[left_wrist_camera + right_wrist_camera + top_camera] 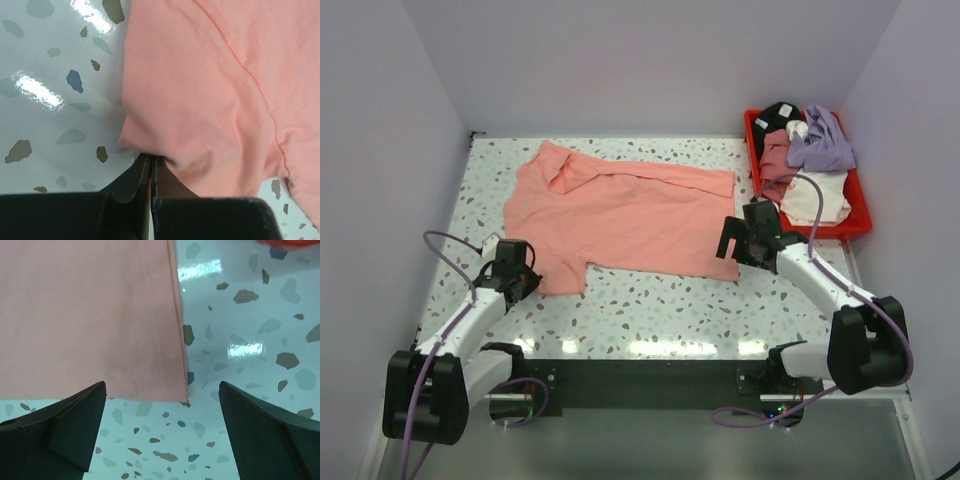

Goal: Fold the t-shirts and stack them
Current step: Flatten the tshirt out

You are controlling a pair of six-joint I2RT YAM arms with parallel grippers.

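Note:
A salmon t-shirt (pixel 630 215) lies spread flat on the speckled table, its collar end to the left and its top edge folded over. My left gripper (pixel 523 272) is shut on the edge of its near sleeve (pixel 210 90); in the left wrist view the fingertips (pixel 142 167) pinch the cloth (pixel 150 160). My right gripper (pixel 735 243) stands open just above the shirt's near right hem corner (pixel 177 395), which lies between its spread fingers (pixel 162 386), with nothing gripped.
A red bin (pixel 861 226) at the back right holds a pile of other shirts: lavender (pixel 825 142), dusty rose (pixel 777 160), white (pixel 815 197) and black (pixel 778 113). Walls close the table in on three sides.

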